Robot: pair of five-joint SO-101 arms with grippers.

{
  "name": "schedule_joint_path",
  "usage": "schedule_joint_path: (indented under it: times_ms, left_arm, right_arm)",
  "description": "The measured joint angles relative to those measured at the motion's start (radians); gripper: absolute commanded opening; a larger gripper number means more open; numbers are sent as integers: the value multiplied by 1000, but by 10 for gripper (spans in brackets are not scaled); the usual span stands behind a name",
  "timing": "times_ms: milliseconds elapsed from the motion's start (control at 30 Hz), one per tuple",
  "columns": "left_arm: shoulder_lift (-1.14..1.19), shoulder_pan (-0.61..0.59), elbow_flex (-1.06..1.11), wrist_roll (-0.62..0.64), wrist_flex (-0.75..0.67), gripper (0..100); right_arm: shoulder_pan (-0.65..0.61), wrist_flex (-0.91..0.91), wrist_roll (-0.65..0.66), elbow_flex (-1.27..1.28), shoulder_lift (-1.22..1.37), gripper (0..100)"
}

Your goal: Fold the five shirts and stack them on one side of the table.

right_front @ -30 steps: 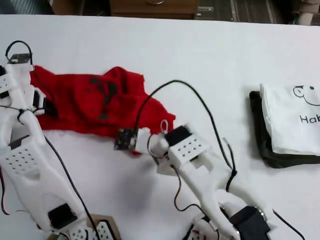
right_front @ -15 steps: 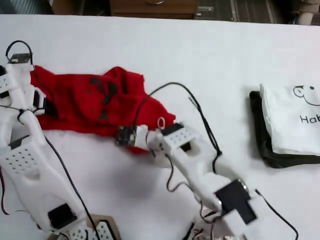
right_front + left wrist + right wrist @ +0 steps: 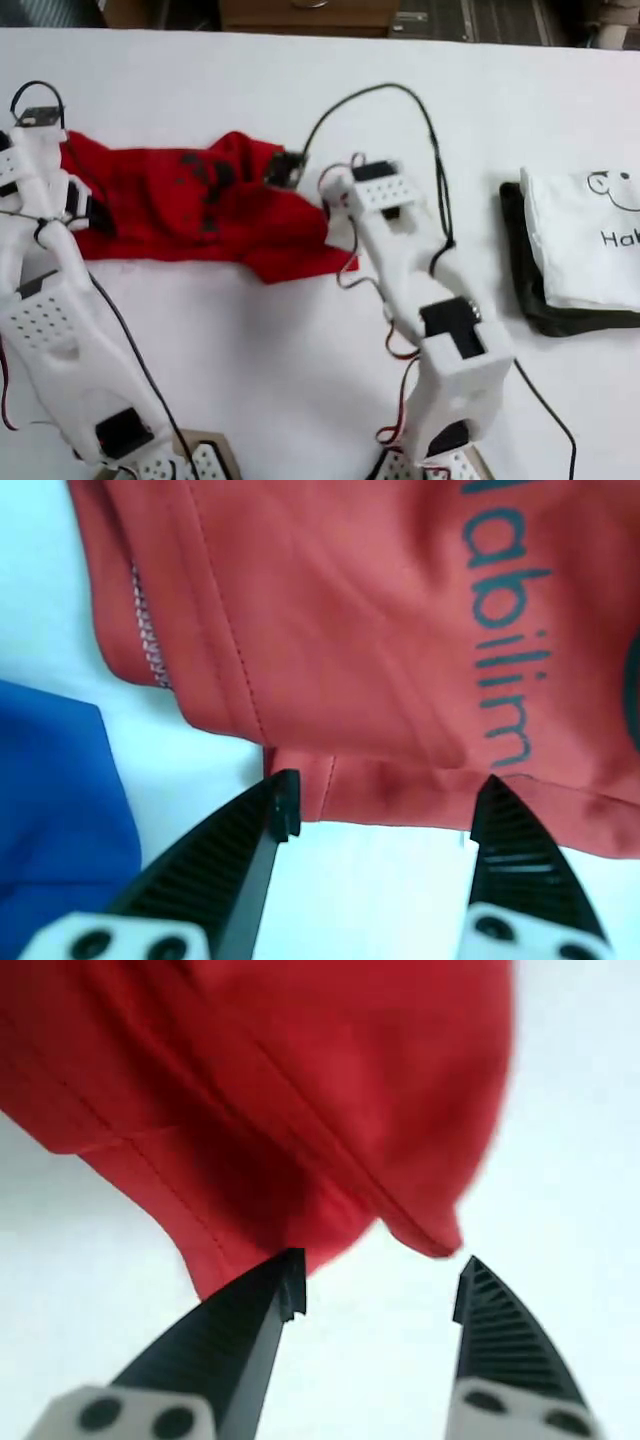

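Swung up since a second ago: right arm, from the near hem of the red shirt [image 3: 170, 205] to its far right corner, elbow now raised over the near counter [image 3: 200, 90]. Same place as before: left arm, at the shirt's left end. Right tip of the shirt lying a little flatter than before.

Released: right end effector [image 3: 380, 1275], fingers spread, nothing between them, poised over a folded red edge with bare counter past it. Released too: left end effector [image 3: 390, 798], fingers apart, straddling the stitched red hem, tips right at its edge, contact impossible to tell, nothing gripped. Blue cloth [image 3: 50, 810] near that hem in the left wrist view, with a strip of counter between.

Red shirt crumpled and unfolded, stretched sideways across the left half of the counter, dark print up, between the two arms. Far right of counter: white shirt [image 3: 585, 235], folded, print up, resting on folded dark shirt [image 3: 520, 270]; stack well apart from the red shirt. Black cable [image 3: 400, 95] arching from the right arm over the counter beyond the shirt.
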Motion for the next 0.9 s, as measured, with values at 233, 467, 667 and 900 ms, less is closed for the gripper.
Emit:
schedule_joint_path:
  times_ms: [233,467,667,900]
  left_arm:
    - [0,0,0,0,8,290]
    - [0,0,0,0,8,290]
    - [0,0,0,0,8,290]
    - [0,0,0,0,8,290]
  right_arm:
    - [2,235,15,-77,3,248]
    - [-52,304,239,-35,3,248]
    - [-54,304,381,-34,23,247]
    - [-60,321,390,-29,69,247]
